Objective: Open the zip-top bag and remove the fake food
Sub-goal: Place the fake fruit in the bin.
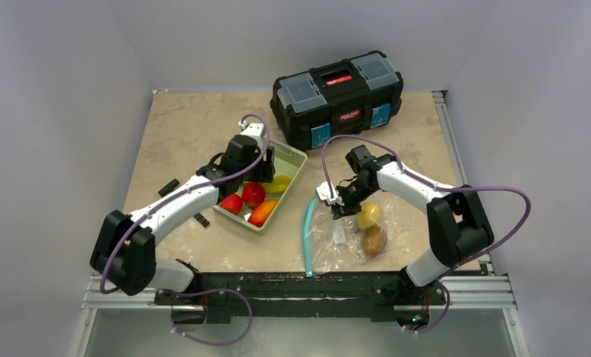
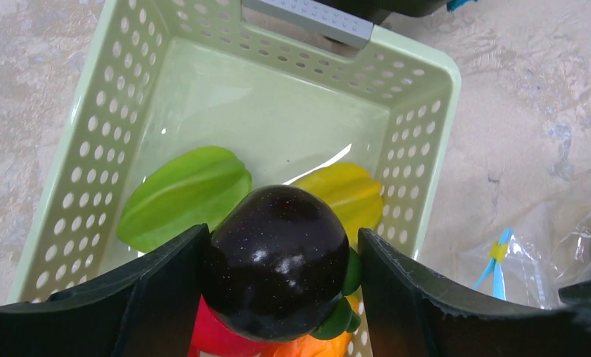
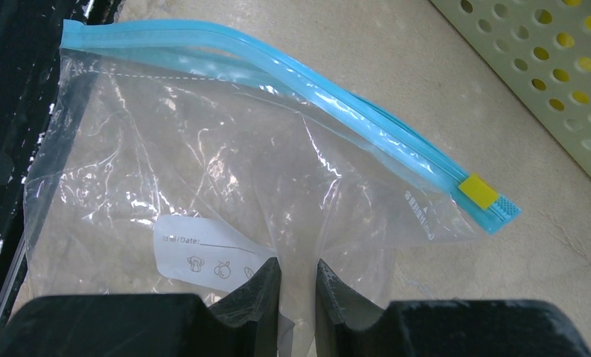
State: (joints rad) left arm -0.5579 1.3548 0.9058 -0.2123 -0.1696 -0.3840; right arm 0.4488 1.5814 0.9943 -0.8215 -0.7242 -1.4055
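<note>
left wrist view: dark fruit held over basket, two pieces in bag

left gripper (image 2: 281,245): jaws roughly half open, clamped on a dark round fruit (image 2: 278,223). it hangs above the green basket (image 2: 419,149), with a green starfruit (image 2: 184,193) and a yellow starfruit (image 2: 344,190) below.
right gripper (image 3: 296,274): jaws almost shut, pinching a fold of the zip-top bag (image 3: 203,163) beside its label. the teal zip strip (image 3: 315,85) looks parted. the bag lies on the table just right of the basket.
fake food inside the bag, top view: yellow piece (image 1: 368,216), brown piece (image 1: 374,239).
judgement: drop-off step; removal well along, not done. next: release over the basket, then reach into the mouth with the right holding the film taut.
</note>
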